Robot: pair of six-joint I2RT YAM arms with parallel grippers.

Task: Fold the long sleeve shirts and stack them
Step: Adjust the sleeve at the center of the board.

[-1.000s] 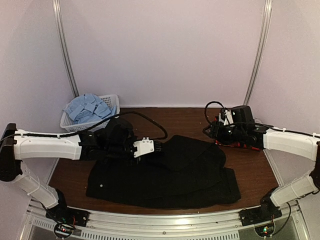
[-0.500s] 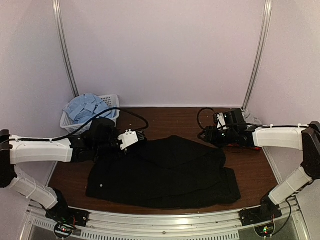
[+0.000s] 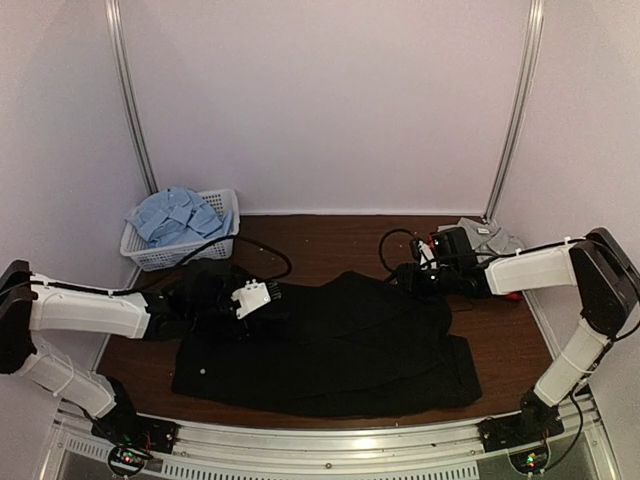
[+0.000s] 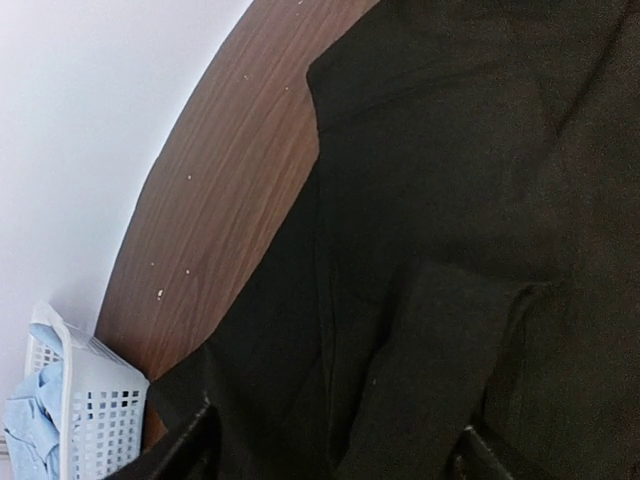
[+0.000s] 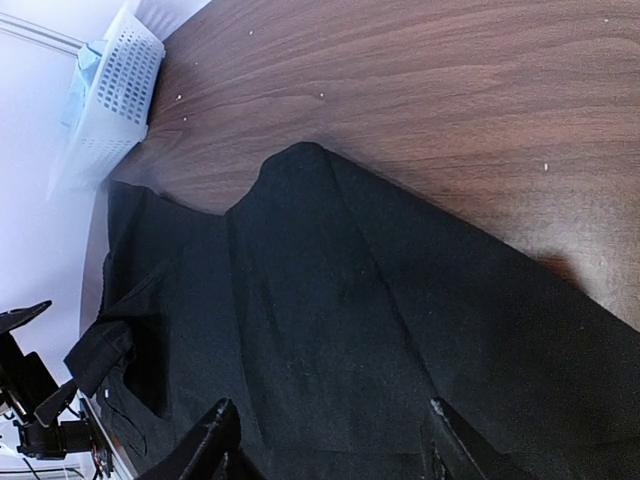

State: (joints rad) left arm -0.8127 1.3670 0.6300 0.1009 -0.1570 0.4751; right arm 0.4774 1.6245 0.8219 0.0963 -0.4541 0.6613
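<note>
The left claw (image 3: 275,293) stands wide open, low over the far-left part of the black shirt (image 3: 340,350). In its wrist view the fingers (image 4: 198,445) sit well apart with nothing gripped, and a folded band of black cloth lies just below the gap. Whether the tips touch the cloth cannot be told. The right claw (image 3: 398,280) is also open, a little less wide, and holds nothing. It hangs over the shirt's far-right edge, and its wrist view shows both fingertips (image 5: 218,440) apart above flat black cloth. The black shirt lies spread on the worktop (image 3: 330,235), beneath and between the two claws. Its long axis runs from the left claw's side across to the right and past the right claw. A blunt peak of cloth on its far edge, between the claws, points away from the arm bases. Which end is the collar cannot be told. Four shirts show. One is the black one, and one light blue shirt (image 3: 175,215) is heaped in the one white basket (image 3: 150,255), beyond and outside the left claw. One grey shirt (image 3: 485,235) lies folded beyond the right claw, in the far right corner, with a red and black one under it.
</note>
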